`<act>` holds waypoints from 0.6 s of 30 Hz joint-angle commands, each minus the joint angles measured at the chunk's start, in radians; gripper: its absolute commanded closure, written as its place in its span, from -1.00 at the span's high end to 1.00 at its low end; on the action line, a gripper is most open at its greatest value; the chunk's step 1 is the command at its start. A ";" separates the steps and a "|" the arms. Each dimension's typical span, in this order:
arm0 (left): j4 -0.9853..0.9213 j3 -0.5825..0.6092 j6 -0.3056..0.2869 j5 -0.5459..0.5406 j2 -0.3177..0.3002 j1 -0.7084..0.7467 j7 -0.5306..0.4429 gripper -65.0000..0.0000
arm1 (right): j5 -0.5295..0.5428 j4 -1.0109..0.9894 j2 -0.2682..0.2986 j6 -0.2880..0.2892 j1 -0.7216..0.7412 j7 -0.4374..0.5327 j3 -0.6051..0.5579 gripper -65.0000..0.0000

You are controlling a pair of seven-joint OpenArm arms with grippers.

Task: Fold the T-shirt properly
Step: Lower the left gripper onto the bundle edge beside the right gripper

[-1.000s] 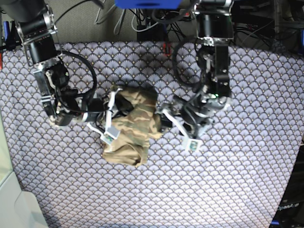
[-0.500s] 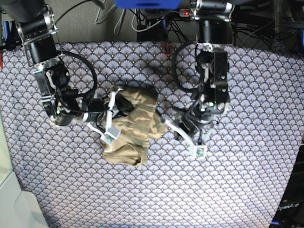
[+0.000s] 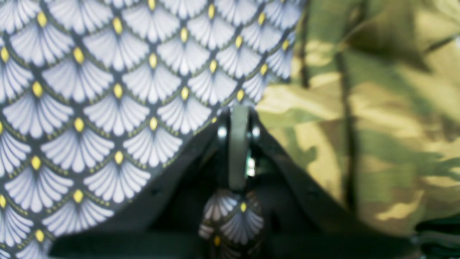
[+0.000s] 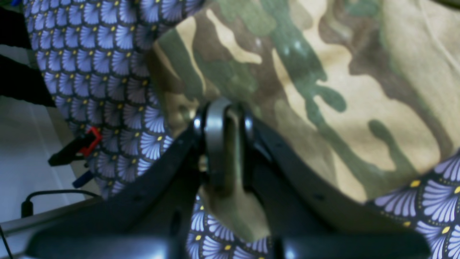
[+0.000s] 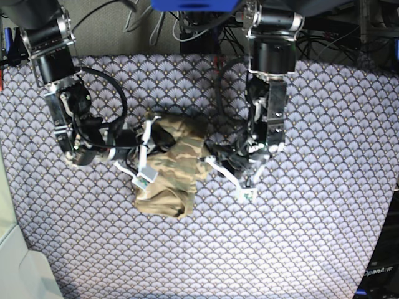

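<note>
Only readable text: "OpenArm", pale letters on the dark box (image 5: 379, 272) at the bottom right corner of the base view, just off the desk's right edge; last letters run out of frame. No other words, nos. or labels legible in either wrist view or elsewhere in the base view.
</note>
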 commanded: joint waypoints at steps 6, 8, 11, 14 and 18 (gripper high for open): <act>0.013 0.016 -0.014 -0.126 0.007 -0.029 -0.021 -0.98 | 0.012 0.013 0.010 0.007 0.027 0.007 0.006 -0.82; 0.013 0.045 -0.014 -0.180 0.007 -0.029 -0.021 -0.98 | 0.012 0.013 0.010 0.007 0.027 0.007 0.006 -0.82; 0.010 0.117 -0.011 -0.272 -0.006 -0.032 -0.021 -0.98 | 0.012 0.013 0.010 0.007 0.027 0.007 0.006 -0.82; 0.010 0.138 -0.009 -0.301 -0.008 -0.032 -0.023 -0.98 | 0.012 0.013 0.010 0.007 0.027 0.007 0.006 -0.82; 0.001 0.138 -0.005 -0.312 -0.008 -0.032 -0.023 -0.98 | 0.012 0.013 0.010 0.007 0.027 0.007 0.006 -0.82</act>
